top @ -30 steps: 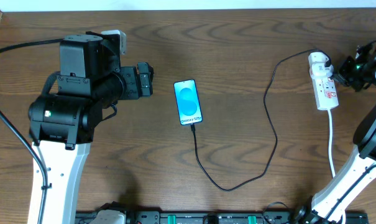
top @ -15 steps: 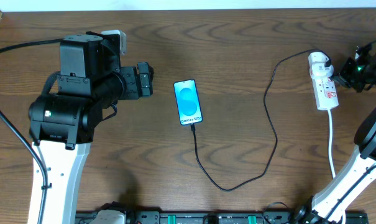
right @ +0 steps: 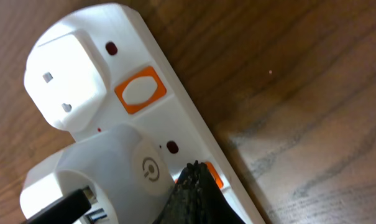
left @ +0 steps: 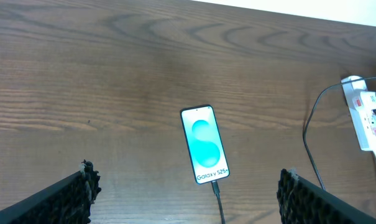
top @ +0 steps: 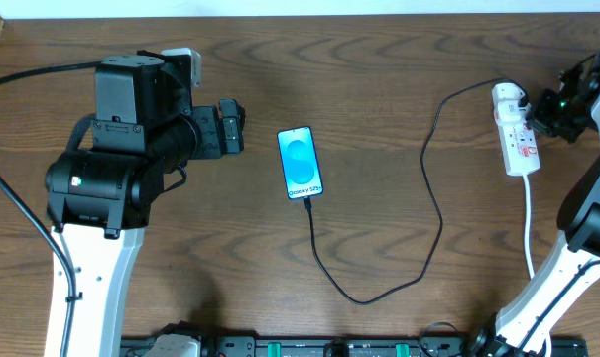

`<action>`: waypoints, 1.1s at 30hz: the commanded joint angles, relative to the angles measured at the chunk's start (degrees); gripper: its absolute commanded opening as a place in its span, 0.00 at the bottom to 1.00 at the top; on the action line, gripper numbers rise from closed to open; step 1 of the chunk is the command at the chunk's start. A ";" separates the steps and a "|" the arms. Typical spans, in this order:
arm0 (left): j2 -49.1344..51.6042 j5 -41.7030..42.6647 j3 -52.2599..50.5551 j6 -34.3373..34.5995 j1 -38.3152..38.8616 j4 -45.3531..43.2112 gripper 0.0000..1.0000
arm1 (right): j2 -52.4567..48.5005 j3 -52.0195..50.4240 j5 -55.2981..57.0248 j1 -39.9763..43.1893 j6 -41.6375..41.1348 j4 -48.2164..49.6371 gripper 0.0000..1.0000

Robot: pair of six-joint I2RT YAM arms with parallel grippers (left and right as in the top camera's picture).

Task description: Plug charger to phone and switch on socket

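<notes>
Dark wood-grain table (top: 379, 79); phone (top: 300, 164) flat, socket (top: 518, 144) near right edge.

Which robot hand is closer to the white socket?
Right. The right hand, shut, is at the socket, by an orange switch. The left hand is far off, past the phone.

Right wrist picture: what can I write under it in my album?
The shut right gripper points its tip at an orange switch on the white power strip, beside the plugged-in charger.
</notes>
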State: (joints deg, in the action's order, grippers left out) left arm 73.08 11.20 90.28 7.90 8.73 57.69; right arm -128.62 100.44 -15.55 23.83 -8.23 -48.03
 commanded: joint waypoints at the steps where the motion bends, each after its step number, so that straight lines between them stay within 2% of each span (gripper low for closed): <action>1: -0.11 -0.79 -0.22 0.28 -0.09 0.17 0.94 | -1.79 -2.12 -5.79 -4.83 0.96 -2.36 0.01; 20: -0.11 -0.79 -0.22 0.28 -0.09 0.57 0.94 | -0.72 -2.56 -1.07 -4.81 -2.03 0.55 0.01; 33: -0.11 -0.79 -0.22 0.28 -0.09 0.55 0.94 | 13.92 -2.56 -1.01 0.31 -2.27 0.00 0.01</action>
State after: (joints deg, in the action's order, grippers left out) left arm 73.08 11.20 90.28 7.90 8.73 58.13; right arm -121.12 97.65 -13.61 22.70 -10.02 -48.07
